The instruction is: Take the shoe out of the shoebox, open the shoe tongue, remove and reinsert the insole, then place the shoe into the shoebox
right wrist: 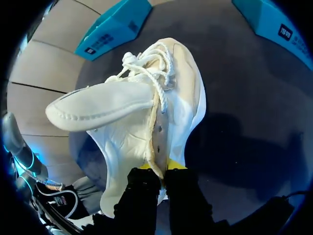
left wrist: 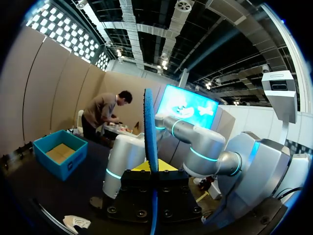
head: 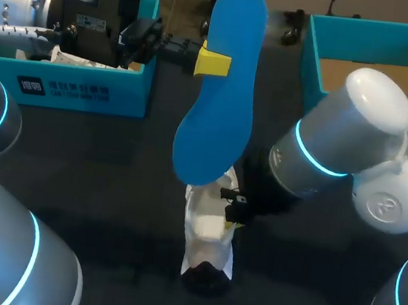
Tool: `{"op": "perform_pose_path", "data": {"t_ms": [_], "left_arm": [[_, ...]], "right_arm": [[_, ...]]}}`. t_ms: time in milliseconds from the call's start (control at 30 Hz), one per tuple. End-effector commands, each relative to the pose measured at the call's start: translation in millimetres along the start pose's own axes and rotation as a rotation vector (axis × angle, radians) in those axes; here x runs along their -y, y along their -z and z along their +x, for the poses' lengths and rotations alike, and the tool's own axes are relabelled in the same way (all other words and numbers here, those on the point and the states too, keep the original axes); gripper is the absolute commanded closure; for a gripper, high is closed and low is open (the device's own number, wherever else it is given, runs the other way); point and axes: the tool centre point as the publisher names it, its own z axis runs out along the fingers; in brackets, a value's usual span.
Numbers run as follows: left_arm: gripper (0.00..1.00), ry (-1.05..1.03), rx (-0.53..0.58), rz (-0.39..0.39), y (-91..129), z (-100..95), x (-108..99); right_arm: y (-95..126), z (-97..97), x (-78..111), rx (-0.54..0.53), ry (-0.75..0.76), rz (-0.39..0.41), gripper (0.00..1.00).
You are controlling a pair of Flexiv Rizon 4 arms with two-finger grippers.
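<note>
- While the insole (head: 223,88) is out of the shoe and held aloft, the left gripper (head: 213,62) is clamped on its edge near the upper end. The left wrist view shows the blue sheet edge-on between the fingers.
- Seen from the head view, the insole's long axis runs from 12 to 6 o'clock, leaning a little toward 7. Its lower end overlaps the top of the shoe (head: 208,231); I cannot tell from there whether it touches the shoe's mouth or floats above it.
- From the left gripper the shoe lies at 6 o'clock on the dark table (head: 112,171), with its own length on roughly the same 12-to-6 line.
- At the shoe's 3 o'clock side, the right gripper (head: 232,217) is pinched tight on the upper's rim beside the laces (right wrist: 146,68). The tongue (right wrist: 98,105) is folded out, away from the opening.
- My judgement is that reinsertion turns on lining the insole's axis with the shoe's and lowering it toward 6. The left arm would feed it in, and the right arm, nearer the shoe, would steady it.
- At 2 o'clock, well apart from the shoe, stands the shoebox (head: 316,55) with its bare cardboard floor.
</note>
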Motion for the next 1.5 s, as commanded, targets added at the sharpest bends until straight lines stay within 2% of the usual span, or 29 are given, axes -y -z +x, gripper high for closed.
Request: {"op": "perform_pose_path", "data": {"t_ms": [33,333,800,1067,1500], "left_arm": [[1.0,0.0,-0.002,-0.002,-0.9,-1.1,0.3],[1.0,0.0,-0.002,-0.002,-0.9,-1.1,0.3],[1.0,0.0,-0.002,-0.002,-0.9,-1.1,0.3],[1.0,0.0,-0.002,-0.002,-0.9,-1.1,0.3],[1.0,0.0,-0.002,-0.002,-0.9,-1.1,0.3]], "right_arm": [[-0.3,-4.0,0.0,-0.033,0.0,0.004,1.0],[-1.6,-6.9,3.0,-0.05,0.001,0.013,1.0],[-15.4,-13.8,6.5,-0.08,0.033,0.046,1.0],[-25.3,-17.2,11.6,-0.086,0.043,0.043,1.0],[-29.3,-20.9,19.6,-0.094,0.021,0.018,1.0]]}}
